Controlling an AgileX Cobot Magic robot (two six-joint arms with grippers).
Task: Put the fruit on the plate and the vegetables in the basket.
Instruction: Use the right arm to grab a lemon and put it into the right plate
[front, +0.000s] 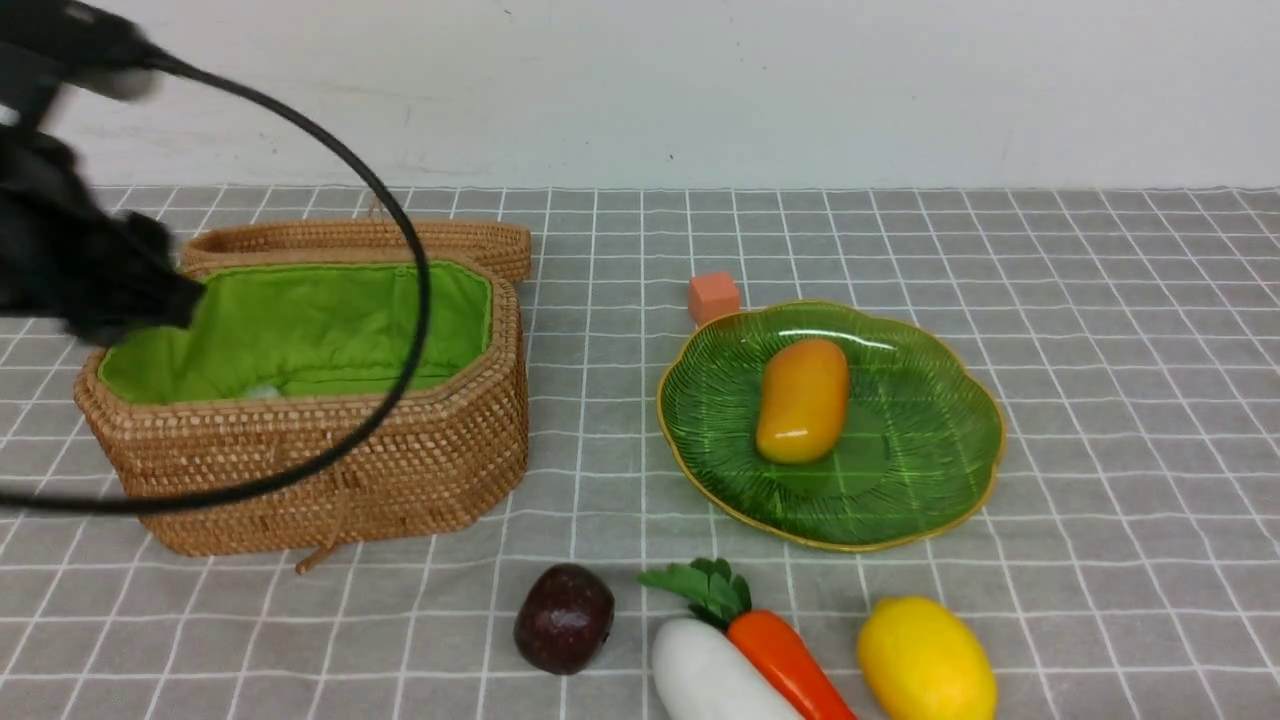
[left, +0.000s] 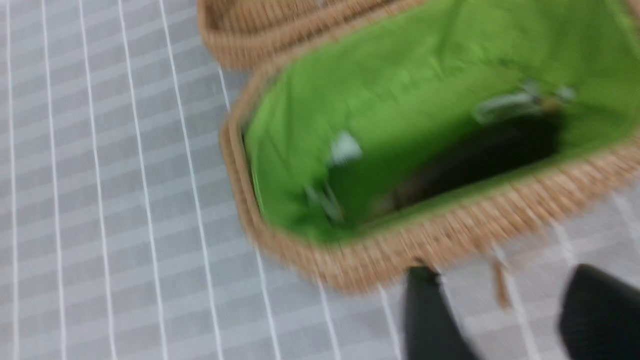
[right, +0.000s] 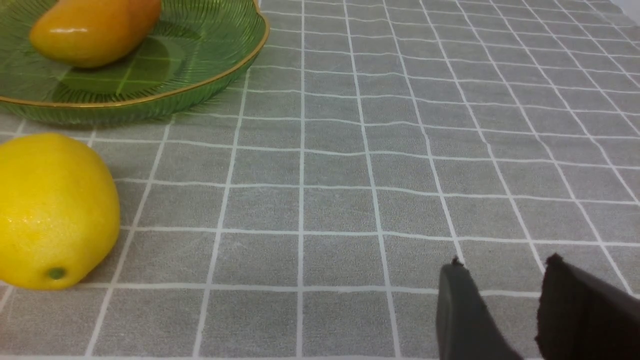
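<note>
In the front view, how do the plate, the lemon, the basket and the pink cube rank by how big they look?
1. Basket
2. Plate
3. Lemon, though cut off by the picture's edge
4. Pink cube

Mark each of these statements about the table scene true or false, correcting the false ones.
1. The mango lies on the green plate. True.
2. The lemon is inside the basket. False: it lies on the tablecloth.
3. The eggplant is in the basket. True.
4. The left gripper is holding the carrot. False: the gripper is open and empty, and the carrot lies beside the radish.
5. The small orange-pink cube is off the plate. True.
</note>
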